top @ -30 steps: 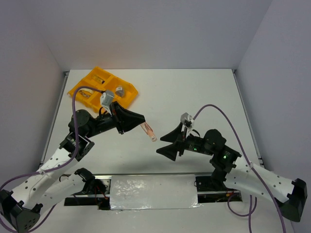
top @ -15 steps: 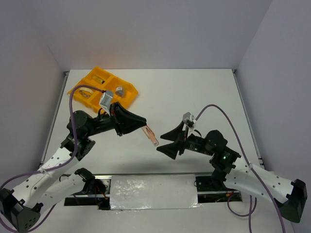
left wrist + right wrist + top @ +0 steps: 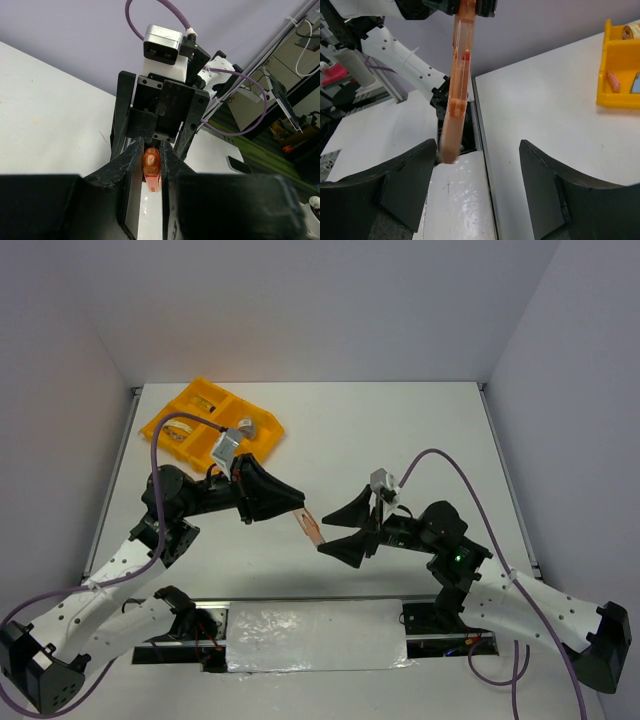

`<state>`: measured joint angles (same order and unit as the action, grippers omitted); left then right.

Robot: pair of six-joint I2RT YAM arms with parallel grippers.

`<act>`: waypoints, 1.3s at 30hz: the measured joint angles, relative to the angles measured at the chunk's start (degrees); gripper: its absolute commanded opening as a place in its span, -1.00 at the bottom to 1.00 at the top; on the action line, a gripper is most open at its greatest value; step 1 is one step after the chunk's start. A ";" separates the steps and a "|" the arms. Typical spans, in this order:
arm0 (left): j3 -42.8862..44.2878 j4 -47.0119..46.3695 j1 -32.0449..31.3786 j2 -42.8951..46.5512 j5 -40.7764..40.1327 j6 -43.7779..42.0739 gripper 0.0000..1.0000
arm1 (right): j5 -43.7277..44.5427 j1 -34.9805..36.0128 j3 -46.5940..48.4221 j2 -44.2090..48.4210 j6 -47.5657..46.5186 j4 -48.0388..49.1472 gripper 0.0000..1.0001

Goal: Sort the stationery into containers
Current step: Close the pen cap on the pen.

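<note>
While the left gripper [image 3: 297,508] clamps one end of the orange piece [image 3: 311,529] in mid-air over the table [image 3: 400,430], well apart from the tray [image 3: 160,428], the right gripper [image 3: 328,536] stands open. The piece's free end sits between its fingers; contact cannot be told.

Tray holds the tape ring [image 3: 632,30], a pink piece [image 3: 612,81] and a grey-topped jar [image 3: 245,427].

Judgement: sorting looks mostly done. The orange piece is not yet binned and appears to be mid-handover.

Piece: slim translucent orange stick, rigid-looking, with a paler blunt tip.
</note>
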<state>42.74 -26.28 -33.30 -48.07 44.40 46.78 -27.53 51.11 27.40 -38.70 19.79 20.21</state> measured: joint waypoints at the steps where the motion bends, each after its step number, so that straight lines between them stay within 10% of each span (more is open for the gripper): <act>1: 0.00 -0.17 0.00 -0.11 0.37 0.02 -1.00 | -0.28 0.00 0.22 -0.26 -0.33 0.02 0.48; 16: 0.00 -1.46 0.00 -0.59 2.40 0.15 -1.00 | -4.55 0.00 4.90 -6.51 -4.42 1.55 0.25; 23: 0.00 -1.46 0.02 -0.59 2.34 -0.13 -1.00 | -8.13 0.00 4.87 -8.83 -3.26 4.50 -0.44; 25: 0.00 -1.11 0.09 -0.57 2.01 -0.24 -1.00 | -9.40 0.02 4.83 -9.01 -2.67 5.79 -1.00; 39: 0.00 2.78 0.09 1.40 -1.64 -5.33 -1.00 | -3.50 0.02 4.81 -9.20 6.56 4.39 -1.00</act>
<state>42.74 -23.51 -33.21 -46.68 42.76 41.45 -31.03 51.13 32.21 -47.90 26.35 24.60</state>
